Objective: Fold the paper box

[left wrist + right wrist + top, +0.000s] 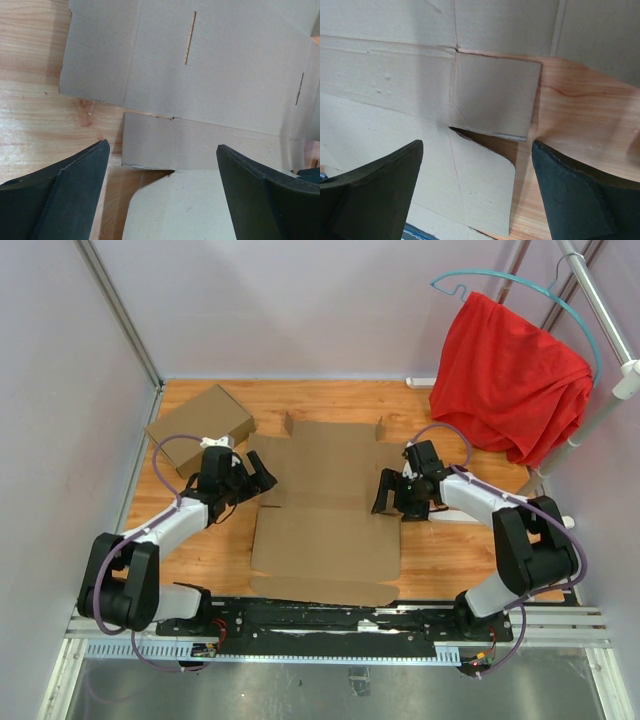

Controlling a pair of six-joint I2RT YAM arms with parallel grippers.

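What we cannot see whole

In the top view, the flat brown cardboard sheet of the paper box (325,530) has its side flaps partly covered by the black left gripper (262,476) and the black right gripper (385,498). In both wrist views we lose it past the frame edges.

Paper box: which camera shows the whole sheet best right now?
The top external view: the paper box lies flat and unfolded there, nearly all of it visible. The left wrist view shows only part of its left side with two slots; the right wrist view shows only a square side flap and creases.

Matt brown cardboard paper box (325,510), glossy grained wood table (440,560), soft red cloth (510,380)
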